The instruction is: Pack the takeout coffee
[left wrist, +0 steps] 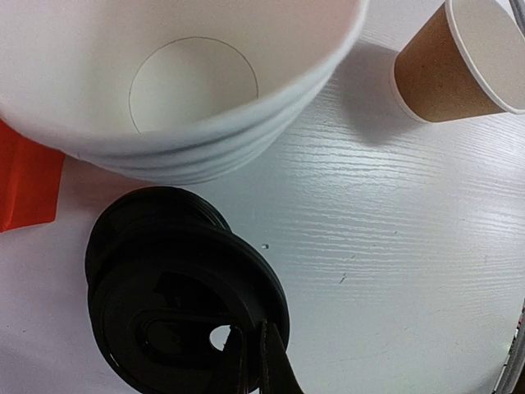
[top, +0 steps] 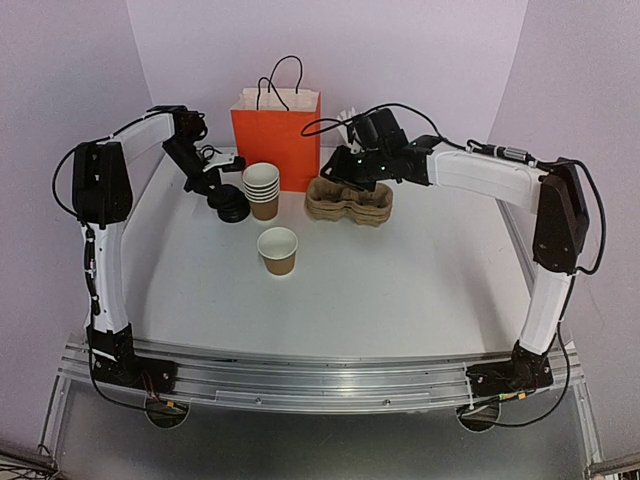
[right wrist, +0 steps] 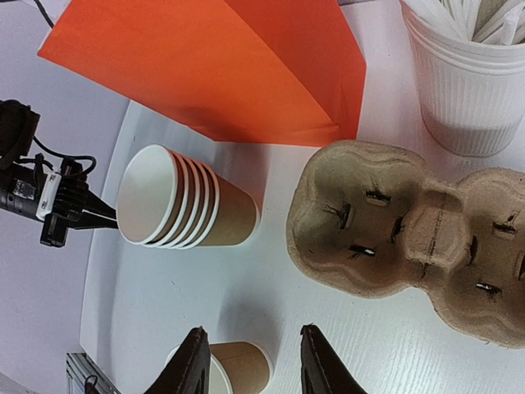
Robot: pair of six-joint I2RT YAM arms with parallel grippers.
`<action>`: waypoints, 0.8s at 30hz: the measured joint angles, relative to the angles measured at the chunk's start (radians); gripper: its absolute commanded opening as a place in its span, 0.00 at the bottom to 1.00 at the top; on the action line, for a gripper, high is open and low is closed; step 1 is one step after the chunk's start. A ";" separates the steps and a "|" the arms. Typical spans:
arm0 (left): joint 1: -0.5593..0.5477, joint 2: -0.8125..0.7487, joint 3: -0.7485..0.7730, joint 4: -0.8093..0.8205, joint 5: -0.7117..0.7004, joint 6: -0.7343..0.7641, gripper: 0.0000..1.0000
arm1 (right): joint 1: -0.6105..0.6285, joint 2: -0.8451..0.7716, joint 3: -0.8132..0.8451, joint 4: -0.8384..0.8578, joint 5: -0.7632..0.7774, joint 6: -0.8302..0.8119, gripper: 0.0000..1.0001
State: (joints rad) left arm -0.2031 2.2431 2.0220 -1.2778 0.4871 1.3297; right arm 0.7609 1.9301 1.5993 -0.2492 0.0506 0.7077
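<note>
Left wrist view shows the left hand (left wrist: 253, 341) low over the pile of black lids (left wrist: 164, 271). Its two fingers are drawn almost together at the top lid's near edge, and it cannot be told whether they actually pinch the lid. Just beyond the lids stands the stack of brown cups (left wrist: 205, 98), white insides facing the lens, with a corner of the orange bag (left wrist: 25, 180) beside it. The takeout coffee cup (left wrist: 459, 66) stands apart on the white worktop (left wrist: 394, 246), upright and open-topped, near the middle. The right hand (right wrist: 253, 345) hangs released, fingers spread and holding nothing, above the back of the worktop near the moulded pulp carrier (right wrist: 394, 238). A white ribbed tub (right wrist: 472, 82) of pale sticks stands behind the carrier, beside the bag.
</note>
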 measured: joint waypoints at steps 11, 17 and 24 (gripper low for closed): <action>-0.048 -0.281 -0.029 -0.030 -0.037 -0.010 0.00 | 0.000 0.000 0.001 -0.004 -0.019 0.031 0.33; -0.251 -0.494 -0.157 -0.032 -0.041 -0.072 0.00 | 0.016 -0.006 0.005 -0.010 -0.036 0.048 0.33; -0.485 -0.573 -0.390 -0.037 -0.050 -0.166 0.00 | 0.051 -0.028 -0.005 -0.007 -0.116 0.054 0.28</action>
State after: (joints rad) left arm -0.6884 1.6701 1.6318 -1.3150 0.4374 1.1637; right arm 0.8117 1.9017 1.5939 -0.2560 -0.0657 0.7619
